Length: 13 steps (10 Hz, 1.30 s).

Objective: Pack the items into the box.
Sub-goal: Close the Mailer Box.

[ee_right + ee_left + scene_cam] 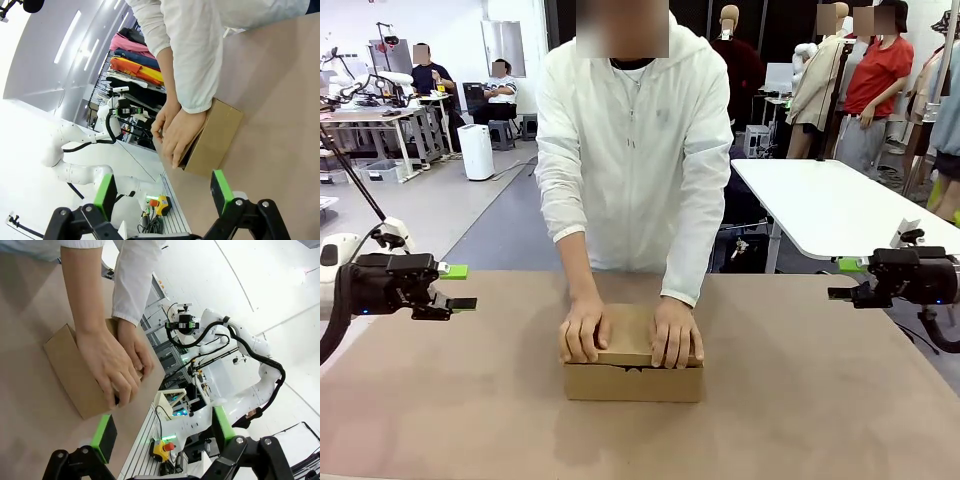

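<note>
My left gripper point(455, 287) hangs over the left edge of the brown table point(820, 400), jaws spread wide and holding nothing; my right gripper point(848, 279) mirrors it over the right edge, likewise released and empty. Both sit well apart from the cardboard box point(633, 378), which rests at the table's middle with its flap lid down. The person in a white jacket point(635, 140) leans over it, one hand point(584, 330) and the other hand point(676, 334) gripping the lid's front edge.
</note>
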Motion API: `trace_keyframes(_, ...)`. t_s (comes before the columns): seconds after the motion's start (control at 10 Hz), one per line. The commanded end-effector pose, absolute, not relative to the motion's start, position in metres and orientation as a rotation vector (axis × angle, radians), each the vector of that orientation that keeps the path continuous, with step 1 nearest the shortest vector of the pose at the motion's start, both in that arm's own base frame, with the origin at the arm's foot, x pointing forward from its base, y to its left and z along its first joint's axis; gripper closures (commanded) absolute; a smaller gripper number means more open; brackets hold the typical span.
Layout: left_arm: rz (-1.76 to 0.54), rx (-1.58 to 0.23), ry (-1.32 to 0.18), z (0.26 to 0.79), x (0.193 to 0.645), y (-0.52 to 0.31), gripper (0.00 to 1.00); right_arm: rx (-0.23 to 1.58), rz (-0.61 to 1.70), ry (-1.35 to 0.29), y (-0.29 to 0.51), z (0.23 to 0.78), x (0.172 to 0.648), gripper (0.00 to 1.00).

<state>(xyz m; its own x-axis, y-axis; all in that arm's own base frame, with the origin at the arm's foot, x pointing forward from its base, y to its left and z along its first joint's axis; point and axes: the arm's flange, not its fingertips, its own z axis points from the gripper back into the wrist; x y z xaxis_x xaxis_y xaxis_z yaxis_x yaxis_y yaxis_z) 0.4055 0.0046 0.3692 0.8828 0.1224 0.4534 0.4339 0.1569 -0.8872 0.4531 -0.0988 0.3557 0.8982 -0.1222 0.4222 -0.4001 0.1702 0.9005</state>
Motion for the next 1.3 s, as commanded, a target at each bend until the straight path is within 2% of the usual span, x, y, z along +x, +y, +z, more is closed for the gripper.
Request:
trace_keyframes(0.0, -0.241, -1.406, -0.5, 0.3698, 0.4049, 0.0045, 0.0, 1.389, 0.214, -0.436, -0.0991, 0.3618, 0.4551, 0.0)
trace_keyframes(1.2, -0.241, -1.406, -0.5, 0.3698, 0.4049, 0.0045, 0.0, 1.389, 0.214, -0.436, -0.0991, 0.3618, 0.4551, 0.0)
